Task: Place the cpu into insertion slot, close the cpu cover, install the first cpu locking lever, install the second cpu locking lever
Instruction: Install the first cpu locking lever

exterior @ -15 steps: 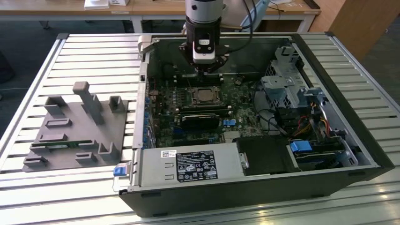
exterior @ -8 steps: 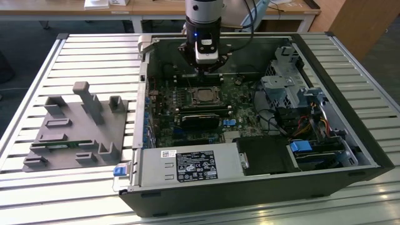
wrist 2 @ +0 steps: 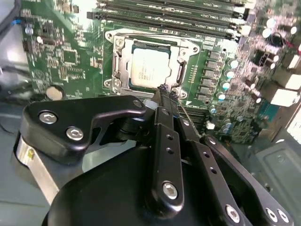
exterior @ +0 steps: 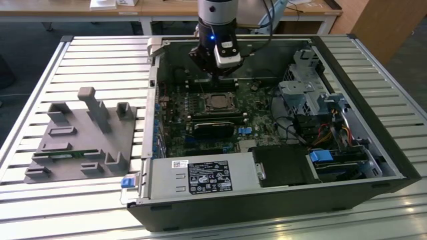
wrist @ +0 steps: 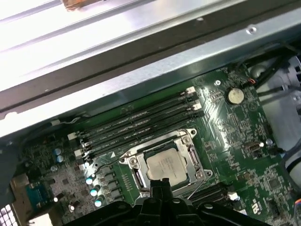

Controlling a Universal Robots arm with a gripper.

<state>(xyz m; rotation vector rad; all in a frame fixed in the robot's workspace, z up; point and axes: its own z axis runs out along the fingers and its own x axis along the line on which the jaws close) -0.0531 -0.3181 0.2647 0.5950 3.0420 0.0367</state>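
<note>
Open computer case point(exterior: 267, 210) lying on a slatted table point(exterior: 100, 60), with a grey fixture point(exterior: 80, 140) on the table toward the exterior view's left. The arm stands over the motherboard point(wrist 2: 70, 56) inside the case.

Gripper point(wrist 2: 163, 90): both black fingers point(wrist 2: 167, 141) converge to a single point and are pressed together, with nothing seen between them. In both wrist views the joined tips lie at the edge of the insertion slot point(wrist 2: 151, 45), just beside the cpu point(wrist 2: 150, 68) and not over its centre. Whether the tips touch the metal cannot be told. In the exterior view the gripper point(exterior: 220, 80) hangs just beside the socket, on its far side.

The cpu point(wrist: 164, 165) is seated flat in the insertion slot. It is a small square chip with a pale silver-grey face that catches the light. The cpu cover point(wrist 2: 123, 66), a thin silver frame, lies flat around it, and the chip's face shows through the square cut-out. In the first wrist view the cover point(wrist: 193, 157) rims the chip the same way.

Long narrow black memory slots point(wrist: 136, 127) run parallel just beside the socket, on the side away from the fingertips.
</note>
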